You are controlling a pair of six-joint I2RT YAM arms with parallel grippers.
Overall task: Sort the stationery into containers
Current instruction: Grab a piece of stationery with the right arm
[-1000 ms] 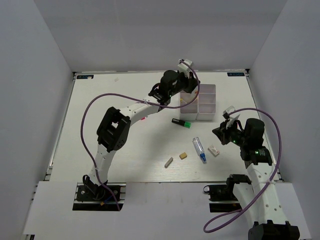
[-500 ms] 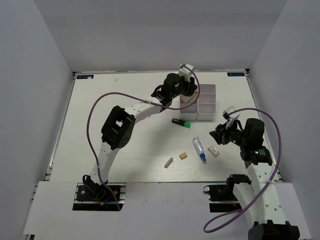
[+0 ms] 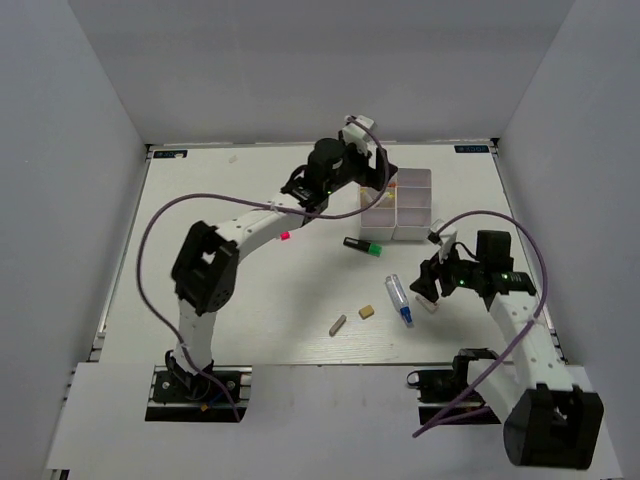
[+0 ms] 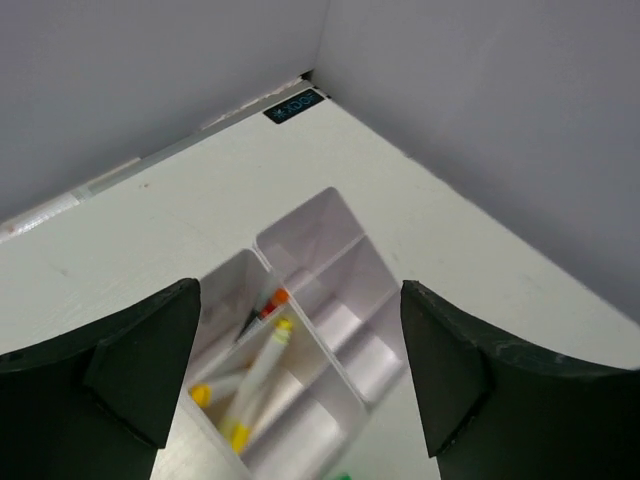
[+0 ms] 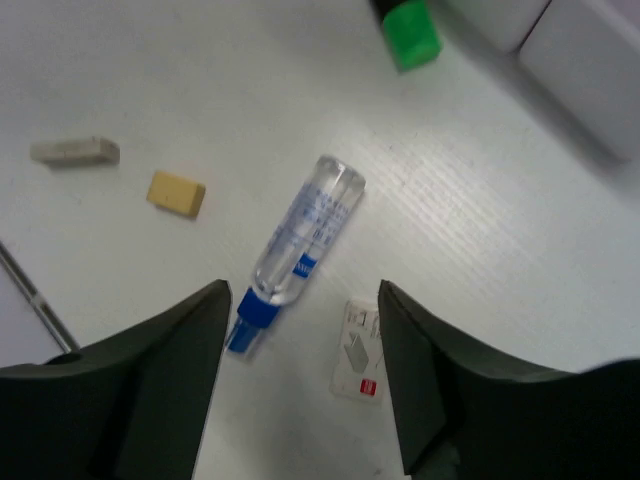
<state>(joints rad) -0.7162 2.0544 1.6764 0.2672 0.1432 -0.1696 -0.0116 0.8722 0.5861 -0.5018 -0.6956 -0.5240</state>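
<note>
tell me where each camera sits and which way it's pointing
Top external: above and behind the bases, looking down at the table; both whole arms show.
Left wrist: above the white box, looking down into it; the open left fingers frame the view.
Right wrist: above the clear tube and white eraser, looking down; the open right fingers show.
Shared: the top view also shows box and tube.

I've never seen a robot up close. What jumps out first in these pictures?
The left end effector hangs open above a white six-compartment box at the far side of the table, with yellow-ended pens lying in one compartment. Nearer, the right end effector hangs open over a clear tube with a blue tip, with a green-capped marker and a tan eraser close by.
</note>
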